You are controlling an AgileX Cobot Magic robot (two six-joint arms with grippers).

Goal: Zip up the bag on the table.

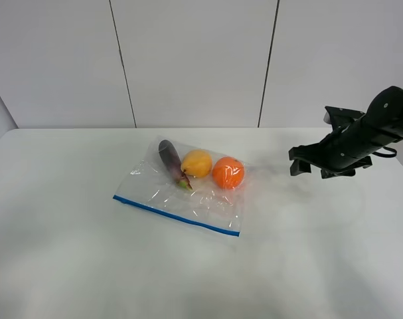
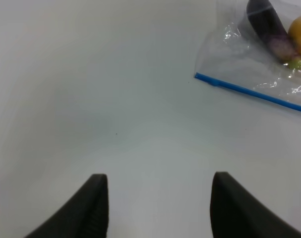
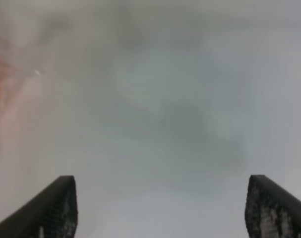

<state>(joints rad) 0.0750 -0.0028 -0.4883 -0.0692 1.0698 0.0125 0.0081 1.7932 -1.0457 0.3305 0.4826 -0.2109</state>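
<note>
The clear bag lies flat near the middle of the white table, its blue zipper strip along the near edge. Inside show a dark eggplant, a yellow fruit and an orange. My right gripper hovers open to the right of the bag, apart from it; the right wrist view shows its fingers wide and empty. My left gripper is open and empty over bare table, with the bag's zipper corner ahead of it. The left arm is not in the high view.
A white panelled wall rises behind the table's far edge. Bare tabletop surrounds the bag on every side.
</note>
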